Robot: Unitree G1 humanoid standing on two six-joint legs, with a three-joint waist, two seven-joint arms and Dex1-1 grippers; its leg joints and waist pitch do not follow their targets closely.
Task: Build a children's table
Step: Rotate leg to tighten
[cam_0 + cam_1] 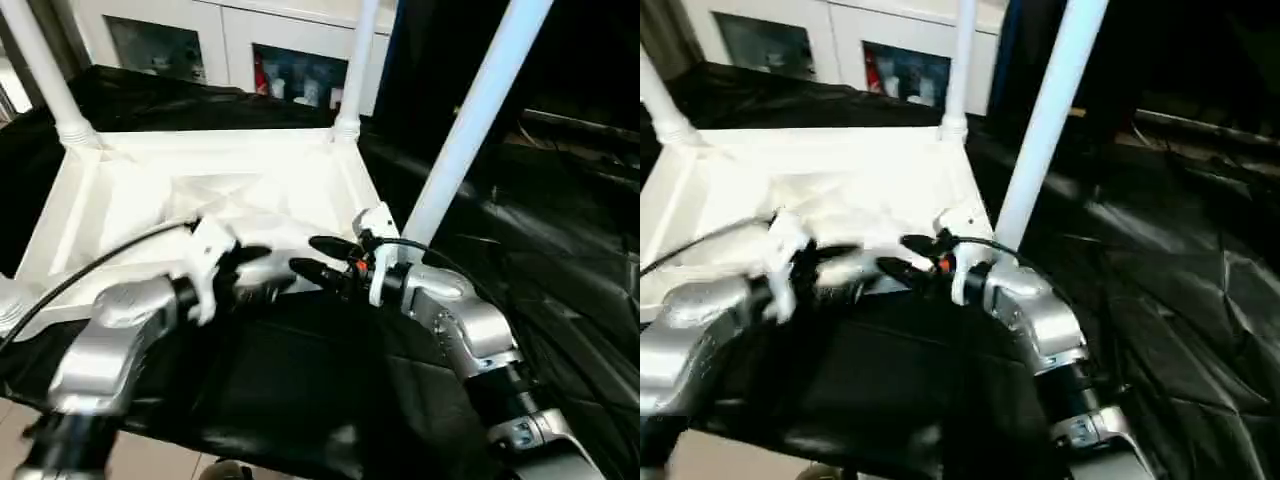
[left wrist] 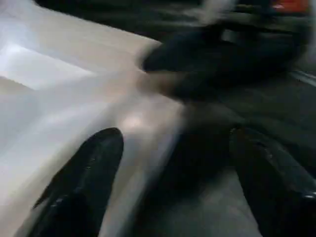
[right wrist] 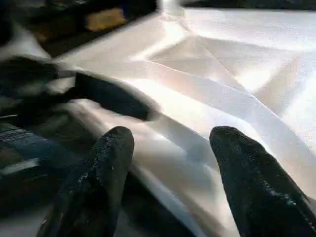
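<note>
The children's table lies upside down on the black-draped work table: a white tabletop [image 1: 130, 200] with a raised rim. White tube legs stand in three corner sockets: far left [image 1: 45, 75], far right [image 1: 358, 60] and near right [image 1: 475, 110]. My left gripper [image 1: 255, 272] hovers at the tabletop's near rim, fingers spread and empty; the wrist view shows its gripper [image 2: 177, 163] over the rim. My right gripper [image 1: 305, 257] faces it from the right, fingers apart with nothing held, just over the same rim [image 3: 197, 113].
Black cloth [image 1: 300, 390] covers the work table around the tabletop and falls off at the near edge. White cabinets with glass doors [image 1: 290, 70] stand behind. A black cable [image 1: 100, 262] runs from my left wrist across the tabletop.
</note>
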